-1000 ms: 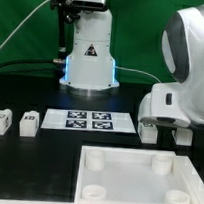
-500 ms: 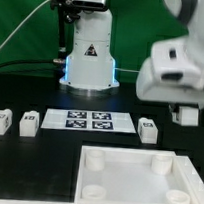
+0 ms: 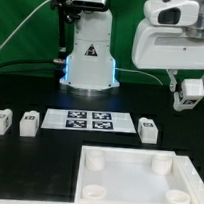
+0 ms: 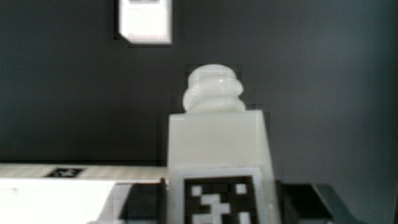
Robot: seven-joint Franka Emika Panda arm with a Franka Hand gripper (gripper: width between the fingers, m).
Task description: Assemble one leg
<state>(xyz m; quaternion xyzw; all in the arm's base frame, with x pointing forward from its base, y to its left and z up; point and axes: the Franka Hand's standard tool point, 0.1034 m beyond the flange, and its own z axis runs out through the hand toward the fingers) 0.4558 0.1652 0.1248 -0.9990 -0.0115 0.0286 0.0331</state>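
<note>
My gripper (image 3: 189, 101) hangs high at the exterior view's right, shut on a white leg (image 3: 191, 90), well above the table. In the wrist view the gripper (image 4: 221, 202) grips that leg (image 4: 221, 140) between dark fingers (image 4: 148, 203); the leg's tag faces the camera and its rounded peg end points away. Three more legs lie on the black table: two at the exterior view's left (image 3: 0, 120) (image 3: 29, 123) and one right of the marker board (image 3: 148, 129). One loose leg also shows in the wrist view (image 4: 144, 20).
The marker board (image 3: 88, 120) lies at the table's middle. The large white tray-like piece (image 3: 132, 189) with round corner sockets lies in front. A white robot base (image 3: 90, 54) stands behind.
The arm has risen from table height at the exterior view's right, lifting one leg off the table. The leg next to the marker board stayed put.
</note>
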